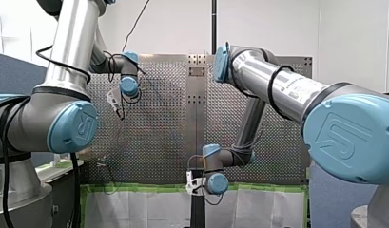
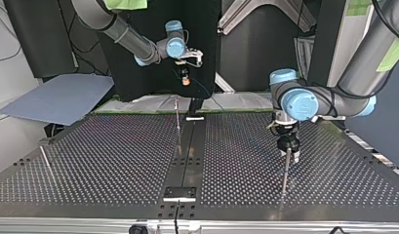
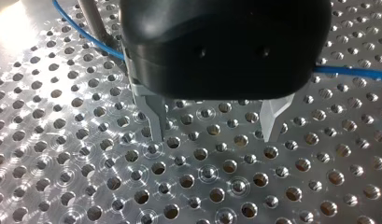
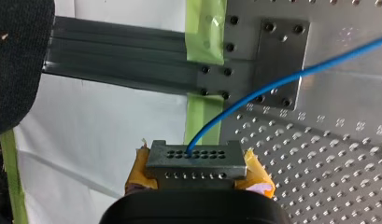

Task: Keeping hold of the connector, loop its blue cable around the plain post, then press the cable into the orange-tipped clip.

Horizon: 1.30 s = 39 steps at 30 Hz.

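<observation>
Front and top views face across the table (image 2: 114, 161); wrist views close, apparently downward.

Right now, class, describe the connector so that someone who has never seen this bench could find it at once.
Find the perforated table and the green tape at its edge. By that edge my right end effector grips the connector between yellow pads. Unlike the flat screwed plate, it is a grey block with two rows of tiny holes, and the blue cable leaves its face.
</observation>
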Available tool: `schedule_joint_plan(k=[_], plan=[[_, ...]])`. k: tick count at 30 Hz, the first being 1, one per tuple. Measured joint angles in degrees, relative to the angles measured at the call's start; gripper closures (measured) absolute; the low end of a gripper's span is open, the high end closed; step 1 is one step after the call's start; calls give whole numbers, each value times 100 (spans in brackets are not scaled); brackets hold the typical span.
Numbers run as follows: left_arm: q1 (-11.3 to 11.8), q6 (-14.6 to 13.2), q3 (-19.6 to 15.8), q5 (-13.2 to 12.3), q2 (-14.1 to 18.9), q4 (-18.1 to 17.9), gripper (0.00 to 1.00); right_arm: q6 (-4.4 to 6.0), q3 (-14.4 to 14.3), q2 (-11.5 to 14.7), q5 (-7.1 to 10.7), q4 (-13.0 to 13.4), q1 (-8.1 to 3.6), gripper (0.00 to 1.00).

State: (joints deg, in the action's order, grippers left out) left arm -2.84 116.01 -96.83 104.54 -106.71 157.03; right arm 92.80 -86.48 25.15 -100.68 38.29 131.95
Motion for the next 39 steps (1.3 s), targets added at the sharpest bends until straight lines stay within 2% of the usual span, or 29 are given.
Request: schedule_joint_plan(k=[6,10,16,22,27,31,35,39], plan=[[-20,7,0,0,0,16,0,38,-21,-277,-138,218,-165,100],[-15,8,0,0,0,17,0,102,-23,-494,-231,339,-252,100],[-15,9,0,0,0,43,0,140,-23,-633,-243,343,-345,100],[-16,14,0,0,2,62,0,120,-24,-734,-262,347,-401,100],[-17,31,0,0,5,65,0,33,-24,-741,-315,333,-424,100],[3,48,0,0,3,66,0,5,-24,-708,-347,256,-450,100],[31,72,0,0,1,66,0,-47,-75,-558,-362,175,-446,100],[42,77,0,0,0,69,0,-90,-248,-345,-377,292,-460,100]])
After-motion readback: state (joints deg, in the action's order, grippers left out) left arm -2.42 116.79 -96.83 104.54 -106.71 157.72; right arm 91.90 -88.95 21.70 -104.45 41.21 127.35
